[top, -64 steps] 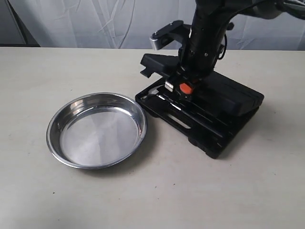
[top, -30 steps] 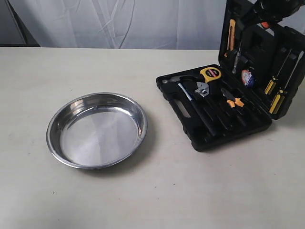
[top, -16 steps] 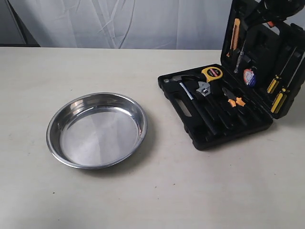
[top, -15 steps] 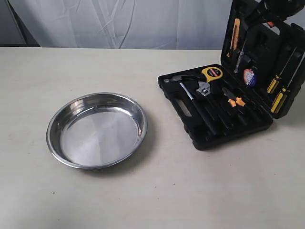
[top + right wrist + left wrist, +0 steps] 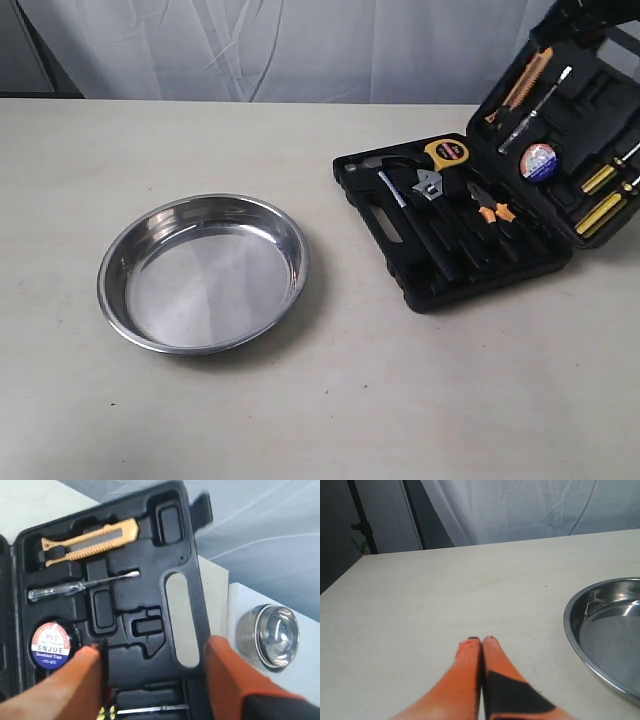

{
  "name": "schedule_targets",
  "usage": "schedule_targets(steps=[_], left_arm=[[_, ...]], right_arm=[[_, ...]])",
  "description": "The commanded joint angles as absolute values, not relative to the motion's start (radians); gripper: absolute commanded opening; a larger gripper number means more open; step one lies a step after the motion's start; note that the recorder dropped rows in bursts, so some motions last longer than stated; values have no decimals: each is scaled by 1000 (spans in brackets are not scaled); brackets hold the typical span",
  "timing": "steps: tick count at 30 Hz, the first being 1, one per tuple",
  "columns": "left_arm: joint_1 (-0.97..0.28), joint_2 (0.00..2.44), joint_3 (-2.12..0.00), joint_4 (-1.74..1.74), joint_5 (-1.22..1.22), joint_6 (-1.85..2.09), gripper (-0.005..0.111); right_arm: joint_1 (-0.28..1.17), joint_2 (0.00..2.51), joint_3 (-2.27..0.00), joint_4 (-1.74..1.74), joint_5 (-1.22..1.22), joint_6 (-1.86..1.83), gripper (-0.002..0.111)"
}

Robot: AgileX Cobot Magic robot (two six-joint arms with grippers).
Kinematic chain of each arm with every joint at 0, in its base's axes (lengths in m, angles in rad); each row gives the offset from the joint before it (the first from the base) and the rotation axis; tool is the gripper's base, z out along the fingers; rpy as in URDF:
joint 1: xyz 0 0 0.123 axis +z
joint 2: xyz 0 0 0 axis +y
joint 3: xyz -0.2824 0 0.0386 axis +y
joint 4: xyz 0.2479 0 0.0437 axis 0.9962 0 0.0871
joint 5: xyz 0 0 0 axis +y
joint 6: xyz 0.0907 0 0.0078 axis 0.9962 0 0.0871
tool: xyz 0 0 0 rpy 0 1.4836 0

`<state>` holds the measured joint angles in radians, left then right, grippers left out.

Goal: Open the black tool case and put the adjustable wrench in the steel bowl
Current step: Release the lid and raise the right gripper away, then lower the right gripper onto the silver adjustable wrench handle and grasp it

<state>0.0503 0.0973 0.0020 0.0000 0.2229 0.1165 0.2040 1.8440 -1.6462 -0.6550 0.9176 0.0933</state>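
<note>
1 open tool case (image 5: pixel 432 291), 1 wrench (image 5: pixel 425 187), 1 bowl (image 5: pixel 205 275)

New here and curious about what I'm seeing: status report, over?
Left gripper shut. Right gripper open. Black tool case open, adjustable wrench inside. Steel bowl empty, path clear.

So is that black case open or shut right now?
Open: the case has its lid leaning back, with the wrench and pliers exposed inside.

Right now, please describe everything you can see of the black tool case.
The black tool case is moulded plastic, open on the table, apart from the steel bowl. Its base lies flat, cut-out handle toward the bowl; its lid leans back. Tools sit in both halves. The open right gripper faces the lid's inside.
</note>
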Motion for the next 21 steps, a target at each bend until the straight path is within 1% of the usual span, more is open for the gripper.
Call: schedule_targets(steps=[1,3,7,10,11,13,16,18,19,20,21], left_arm=[[47,93,0,0,208,112,0],[47,93,0,0,208,112,0],[47,93,0,0,208,112,0],[47,93,0,0,208,112,0],[47,93,0,0,208,112,0],[47,93,0,0,208,112,0],[47,93,0,0,208,112,0],[47,93,0,0,208,112,0],[47,93,0,0,208,112,0],[47,93,0,0,208,112,0],[47,93,0,0,208,112,0]], right_arm=[[197,1829,-1650,-660,927,191,47],[197,1822,-1650,-546,927,187,35],[197,1824,-1642,-247,915,41,-1],[199,1826,-1609,-44,869,-86,0],[199,1838,-1589,59,836,-179,0],[199,1893,-1582,196,843,-237,0],[211,1986,-1582,306,853,-237,0],[246,2051,-1582,335,794,-278,0],[257,2063,-1582,384,816,-374,0],[270,2068,-1582,421,903,-474,0],[269,2068,-1582,421,956,-476,0]])
